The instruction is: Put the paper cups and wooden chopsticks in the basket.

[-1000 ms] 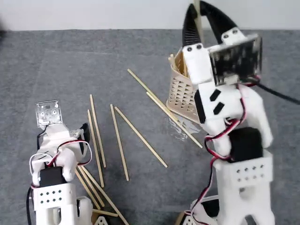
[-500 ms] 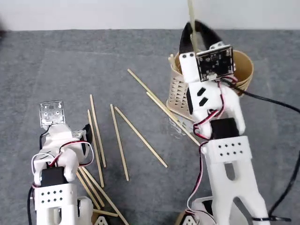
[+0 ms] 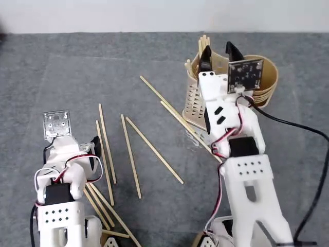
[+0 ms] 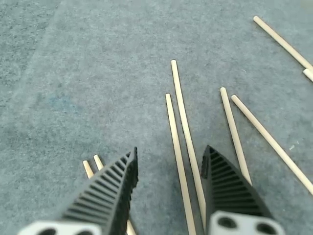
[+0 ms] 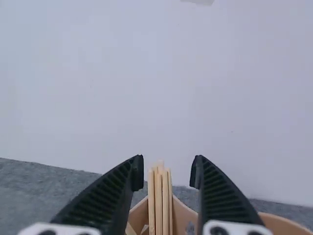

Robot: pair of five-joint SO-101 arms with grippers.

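Wooden chopsticks first: one bundle [image 3: 204, 42] is standing upright in the basket [image 3: 197, 105] at the far right of the table [image 3: 77, 67]. The sticks' tops poke up over the rim. The paper cups [image 3: 267, 77] are in there too, nested together on the side of the basket away from the left arm.

The right gripper [image 3: 218, 47] sits right at the top of that bundle. In its own wrist view the bundle [image 5: 159, 196] stands between the two black jaws with a gap on each side, so the right gripper [image 5: 166, 161] is spread open and gripping nothing.

The small camera board [image 3: 245, 74] on that wrist faces up, and any print on it is too small to read.

Plenty of loose chopsticks [image 3: 154, 150] are scattered flat on the grey table between the two arms. A couple [image 3: 169, 106] run diagonally up to the foot of the basket, and a small heap [image 3: 100, 203] lies just beside the left arm's base.

The left gripper [image 4: 168, 154] is low over the table with its jaws wide apart and empty. Two sticks [image 4: 185, 122] lie side by side in the gap between the jaws, pointing away from the arm. Two more sticks [image 4: 234, 132] lie just past one jaw
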